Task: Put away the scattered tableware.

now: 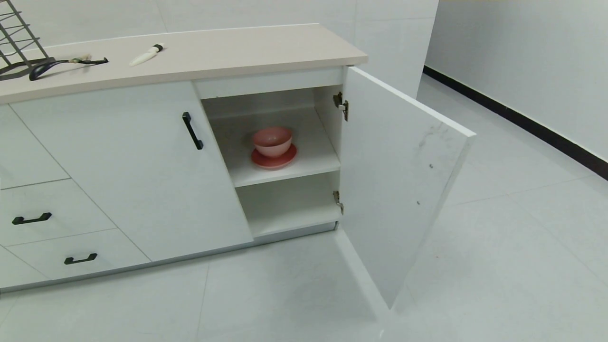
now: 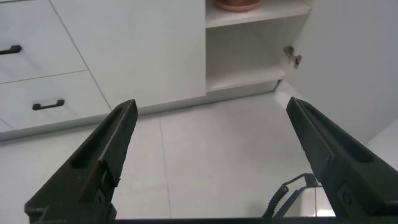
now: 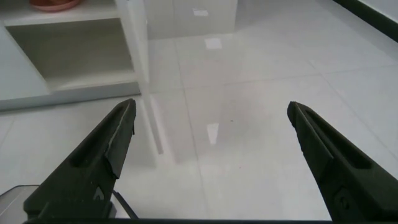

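Cabinet (image 1: 133, 161): white and low, standing on a pale tiled floor (image 1: 498, 266). Its left door is closed and carries a black upright handle (image 1: 192, 130).
Open door (image 1: 403, 175): the cabinet's right door, swung wide out on two metal hinges (image 1: 340, 104). Its inner face shows faint grey smudges and a few small dark specks; none of them reads as lettering.
Bowl (image 1: 272, 141): pink and upright, inside the cabinet on the upper shelf (image 1: 316, 161), sitting on the plate.
Plate (image 1: 274, 162): coral red, flat on that same shelf under the bowl, near the shelf's front edge.
Lower compartment (image 1: 285, 211): the white space of the cabinet below the upper shelf.
Surface (image 1: 247, 47): the beige top of the cabinet.
White-handled utensil (image 1: 146, 55): lying on the surface above the closed door, well apart from the bowl and plate.
Black utensil (image 1: 66, 64): lying on the surface toward the cabinet's left end, just beside the wire rack.
Wire rack (image 1: 16, 42): dark metal, on the surface at the cabinet's left end.
Drawers (image 1: 52, 199): closed, in the cabinet's left part, each with a black horizontal handle (image 1: 31, 219).
Left gripper (image 2: 211, 162): fingers spread wide with nothing between them. It hangs over the floor in front of the cabinet, facing the drawers and lower compartment.
Right gripper (image 3: 211, 162): spread just as wide and holding nothing, over the floor in front of the cabinet's open side.
Skirting (image 1: 517, 121): a black strip along the wall to the cabinet's right.
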Robot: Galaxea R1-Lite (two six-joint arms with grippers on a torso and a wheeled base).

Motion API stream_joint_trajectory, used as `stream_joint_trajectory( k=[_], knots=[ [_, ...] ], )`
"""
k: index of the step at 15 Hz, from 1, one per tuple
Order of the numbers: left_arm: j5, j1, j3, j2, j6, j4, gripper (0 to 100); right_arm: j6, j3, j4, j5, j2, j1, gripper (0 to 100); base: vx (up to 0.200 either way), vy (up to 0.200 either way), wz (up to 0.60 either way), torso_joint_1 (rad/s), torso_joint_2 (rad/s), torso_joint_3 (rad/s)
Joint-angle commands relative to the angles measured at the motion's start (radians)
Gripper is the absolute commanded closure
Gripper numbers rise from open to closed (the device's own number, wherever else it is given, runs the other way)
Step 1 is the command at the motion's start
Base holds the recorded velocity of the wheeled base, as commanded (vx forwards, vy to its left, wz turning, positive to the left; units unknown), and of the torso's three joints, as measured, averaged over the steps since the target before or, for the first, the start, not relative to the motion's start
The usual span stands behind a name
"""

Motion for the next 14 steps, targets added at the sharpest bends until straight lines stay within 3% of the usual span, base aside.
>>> stream_joint_trajectory(
  k=[1, 5, 6, 12, 14],
  knots=[
    [0.001, 0.000, 0.000, 0.001, -0.008, -0.001, 0, 0.007, 0.000, 0.000, 0.000, 0.003, 0.000, 0, 0.000, 0.000, 0.00, 0.000, 0.00, 0.000],
    [0.001, 0.000, 0.000, 0.001, -0.014, -0.002, 0, 0.000, 0.000, 0.000, 0.005, 0.003, 0.000, 0, 0.000, 0.000, 0.00, 0.000, 0.00, 0.000],
    [0.001, 0.000, 0.000, 0.001, -0.014, -0.002, 0, 0.005, 0.000, 0.000, 0.002, 0.003, 0.000, 100, 0.000, 0.000, 0.00, 0.000, 0.00, 0.000],
    [0.001, 0.000, 0.000, 0.001, -0.016, -0.001, 0, 0.011, 0.000, 0.000, 0.000, 0.003, 0.000, 100, 0.000, 0.000, 0.00, 0.000, 0.00, 0.000],
    [0.001, 0.000, 0.000, 0.001, -0.016, -0.001, 0, 0.011, 0.000, 0.000, 0.002, 0.003, 0.000, 100, 0.000, 0.000, 0.60, 0.002, 0.00, 0.007]
  ],
)
